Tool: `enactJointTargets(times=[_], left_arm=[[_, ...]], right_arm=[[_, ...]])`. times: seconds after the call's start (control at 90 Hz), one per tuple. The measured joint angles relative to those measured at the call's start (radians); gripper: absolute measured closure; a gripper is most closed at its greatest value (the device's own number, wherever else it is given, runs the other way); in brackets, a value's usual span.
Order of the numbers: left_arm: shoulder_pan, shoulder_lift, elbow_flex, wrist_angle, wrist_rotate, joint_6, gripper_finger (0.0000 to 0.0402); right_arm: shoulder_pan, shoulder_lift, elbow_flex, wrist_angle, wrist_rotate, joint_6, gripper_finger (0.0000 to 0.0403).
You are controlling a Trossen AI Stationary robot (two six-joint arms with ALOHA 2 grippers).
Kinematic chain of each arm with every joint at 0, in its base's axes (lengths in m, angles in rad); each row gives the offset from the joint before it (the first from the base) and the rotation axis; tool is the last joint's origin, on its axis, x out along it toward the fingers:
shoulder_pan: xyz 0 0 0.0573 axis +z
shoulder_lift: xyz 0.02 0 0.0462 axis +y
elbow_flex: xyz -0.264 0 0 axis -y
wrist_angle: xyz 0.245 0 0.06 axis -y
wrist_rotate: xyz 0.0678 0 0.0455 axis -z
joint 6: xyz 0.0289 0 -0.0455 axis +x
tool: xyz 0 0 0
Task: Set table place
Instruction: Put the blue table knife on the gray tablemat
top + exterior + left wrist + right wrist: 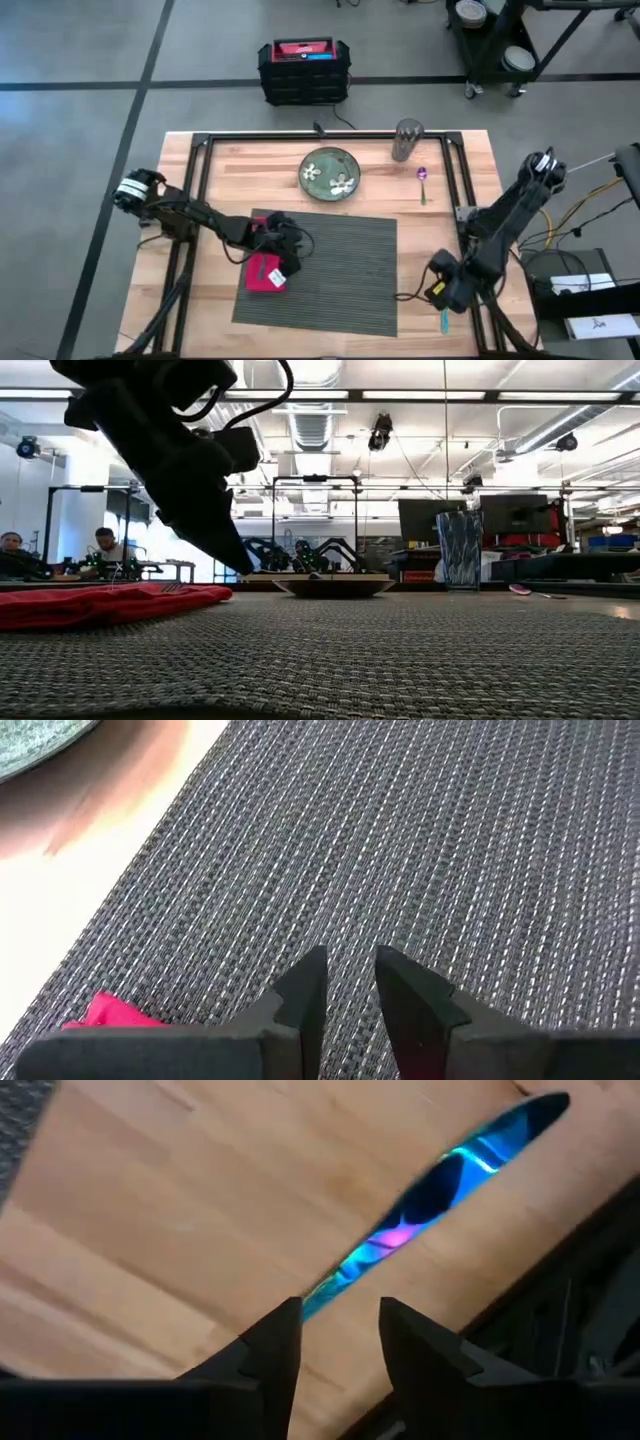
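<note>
High view: left gripper point(287, 243) hovers empty, fingers point(305, 995) parted, over the placemat point(340, 265) centre-near on the table point(230, 165). Right gripper point(340, 1325), also parted, straddles an iridescent knife point(450, 1165); a skewed close could flick it off the right edge.

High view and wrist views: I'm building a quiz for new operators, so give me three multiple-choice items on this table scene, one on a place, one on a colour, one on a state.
1. Where does the red napkin lie?
A. on the left part of the placemat
B. in the plate
C. beside the tumbler

2. What colour is the plate?
A. red
B. green, speckled
C. plain white

3. How does the right pincer stand?
A. shut on the spoon
B. open, over an iridescent blue utensil
C. shut on the tumbler

Answers: 1 A, the high view shows it on the mat's left edge under the left pincer. 2 B, seen from above. 3 B, the right wrist view shows a gap between the fingers with the utensil lying on the table.
</note>
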Motion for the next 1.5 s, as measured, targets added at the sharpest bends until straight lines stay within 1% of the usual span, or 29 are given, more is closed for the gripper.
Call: enactJointTargets(times=[0.156,0.333,0.511,0.678,0.778,0.833,0.9,0.989,1.133,1.322,1.5], left_arm=[[-0.001,0.0,0.0,0.006,0.0,0.0,0.0326],[-0.001,0.0,0.0,0.013,0.0,-0.002,0.0326],[-0.002,0.0,0.0,0.016,0.0,-0.002,0.0326],[-0.003,0.0,0.0,0.025,0.0,-0.001,0.0326],[-0.003,0.0,0.0,0.029,0.0,-0.001,0.0326],[-0.003,0.0,0.0,0.029,0.0,0.0,0.0326],[-0.003,0.0,0.0,0.029,0.0,0.0,0.0326],[-0.003,0.0,0.0,0.029,0.0,0.0,0.0326],[-0.003,0.0,0.0,0.029,0.0,0.001,0.0326],[-0.003,0.0,0.0,0.03,0.001,0.005,0.0326],[-0.005,0.0,0.0,0.036,0.001,0.005,0.0326]], right_arm=[[-0.001,0.093,-0.001,0.004,-0.002,0.001,0.0294],[-0.001,0.181,-0.001,0.076,-0.008,0.013,0.0304],[0.008,0.229,0.004,0.1,-0.019,0.066,0.0305],[0.011,0.216,0.0,0.096,-0.008,0.081,0.0287],[0.012,0.191,-0.002,0.089,0.006,0.093,0.0268],[0.012,0.171,-0.002,0.089,-0.004,0.1,0.0255],[0.02,0.153,-0.002,0.089,-0.027,0.124,0.024],[0.045,0.143,-0.001,0.092,-0.031,0.181,0.0226],[0.077,0.172,-0.011,0.102,-0.031,0.249,0.0221],[0.079,0.207,-0.041,0.153,-0.018,0.236,0.0243],[0.079,0.212,-0.044,0.16,0.04,0.207,0.0291]])
